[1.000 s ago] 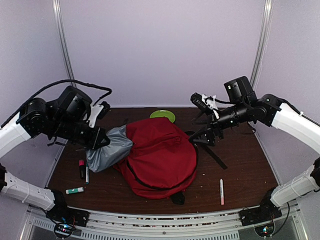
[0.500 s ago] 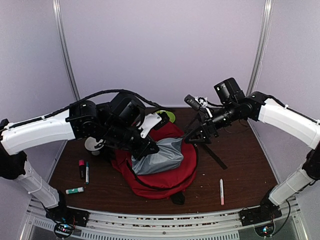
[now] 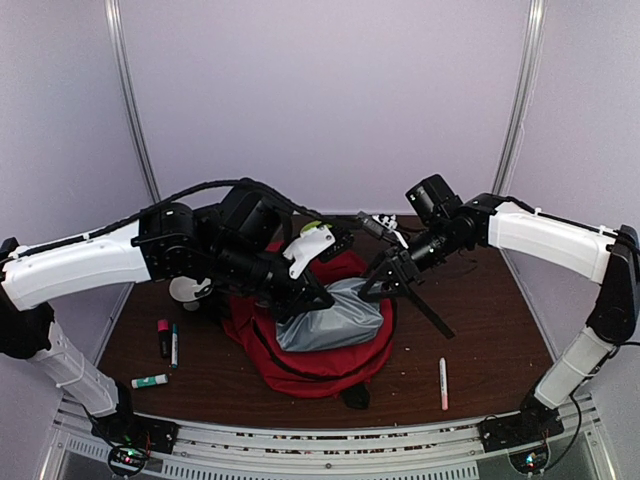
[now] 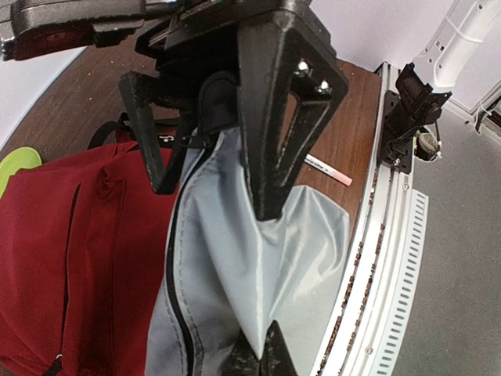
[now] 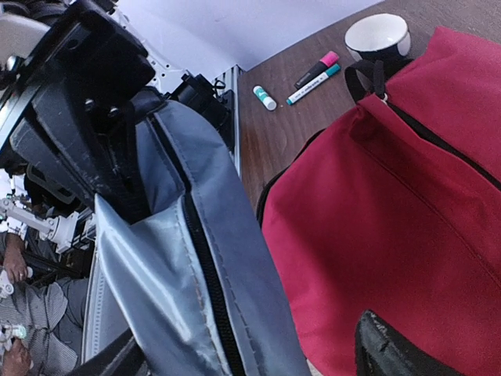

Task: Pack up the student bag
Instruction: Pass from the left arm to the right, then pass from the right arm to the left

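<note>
The red student bag (image 3: 300, 365) lies mid-table; it also shows in the left wrist view (image 4: 70, 251) and the right wrist view (image 5: 407, 204). My left gripper (image 3: 295, 308) is shut on a fold of a grey fabric pouch (image 3: 335, 318) and holds it over the bag; the pinch shows in the left wrist view (image 4: 260, 356). My right gripper (image 3: 385, 283) is open at the bag's far right edge. Its fingers (image 4: 274, 117) stand wide apart on either side of the pouch's (image 4: 258, 266) end. In the right wrist view the pouch (image 5: 180, 258) lies next to the red fabric.
A white cup (image 3: 183, 290), a pink marker (image 3: 163, 335), a blue pen (image 3: 174, 348) and a glue stick (image 3: 150, 381) lie left of the bag. A pink-and-white pen (image 3: 443, 383) lies front right. A green plate (image 3: 322, 228) peeks out behind. A black strap (image 3: 430, 310) trails right.
My left arm has carried the grey pouch from left of the bag rightward, over the bag. My right gripper has moved left and down toward the pouch.
</note>
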Robot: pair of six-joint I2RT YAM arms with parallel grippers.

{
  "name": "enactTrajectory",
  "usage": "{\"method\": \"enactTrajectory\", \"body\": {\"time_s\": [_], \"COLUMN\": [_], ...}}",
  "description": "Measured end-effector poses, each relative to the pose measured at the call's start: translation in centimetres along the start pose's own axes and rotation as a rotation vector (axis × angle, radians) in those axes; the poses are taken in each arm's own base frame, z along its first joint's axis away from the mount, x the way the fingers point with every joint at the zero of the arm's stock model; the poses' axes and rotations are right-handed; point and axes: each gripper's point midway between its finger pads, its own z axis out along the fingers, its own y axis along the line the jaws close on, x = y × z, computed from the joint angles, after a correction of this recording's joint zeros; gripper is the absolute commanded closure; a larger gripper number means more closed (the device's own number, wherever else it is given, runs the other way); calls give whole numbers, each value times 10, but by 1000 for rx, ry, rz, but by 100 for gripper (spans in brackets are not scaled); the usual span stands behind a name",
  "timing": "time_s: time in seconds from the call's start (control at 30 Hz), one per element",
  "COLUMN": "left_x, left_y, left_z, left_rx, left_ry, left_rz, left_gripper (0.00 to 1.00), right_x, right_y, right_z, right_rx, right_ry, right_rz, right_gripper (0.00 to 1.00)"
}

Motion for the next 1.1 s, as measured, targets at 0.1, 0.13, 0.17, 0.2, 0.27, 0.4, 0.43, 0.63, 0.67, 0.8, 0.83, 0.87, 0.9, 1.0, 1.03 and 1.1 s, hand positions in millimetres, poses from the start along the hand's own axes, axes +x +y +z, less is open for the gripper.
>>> {"method": "enactTrajectory", "body": {"time_s": [0.1, 0.13, 0.17, 0.2, 0.27, 0.4, 0.43, 0.63, 0.67, 0.8, 0.83, 0.87, 0.9, 1.0, 1.03, 1.1], "left_x": [-1, -1, -1, -1, -3, -28, -35, -47, -44, -35, -35, -35, -38, -57, -64, -80], "left_y": [0, 0, 2, 4, 12, 36, 44, 79, 83, 91, 91, 91, 89, 82, 79, 75], "left_z": [0, 0, 0, 0, 0, -7, -10, -31, -33, -21, -15, -10, -5, 10, 14, 21], "left_rx": [2, -1, -10, -23, -72, -228, -270, -442, -453, -441, -428, -411, -386, -291, -257, -191], "left_ry": [-4, -3, -2, -4, -7, -86, -115, -284, -308, -399, -427, -447, -482, -595, -634, -720], "left_rz": [13, 20, 26, 32, 43, 47, 35, -101, -134, -257, -290, -311, -336, -404, -423, -458], "left_gripper": [100, 100, 100, 97, 59, 25, 20, 5, 3, 2, 2, 2, 2, 2, 2, 2], "right_x": [-1, -1, 0, 0, 1, -1, -2, -25, -29, -44, -46, -48, -49, -51, -52, -53], "right_y": [8, 12, 13, 14, 15, 8, 6, 4, 4, -4, -8, -14, -18, -27, -27, -26], "right_z": [0, 1, 2, 3, 3, -8, -13, -74, -87, -125, -131, -137, -141, -151, -152, -153], "right_rx": [-53, -76, -93, -105, -124, -95, -81, 101, 134, 218, 235, 254, 269, 301, 303, 303], "right_ry": [-7, -7, -6, -6, -6, -21, -30, -198, -246, -403, -426, -449, -463, -498, -506, -525], "right_rz": [-2, 6, 15, 15, 26, 50, 51, -14, -24, -3, 3, 20, 25, 51, 55, 53], "right_gripper": [70, 78, 86, 92, 98, 100, 100, 100, 100, 100, 100, 100, 100, 100, 100, 100]}}
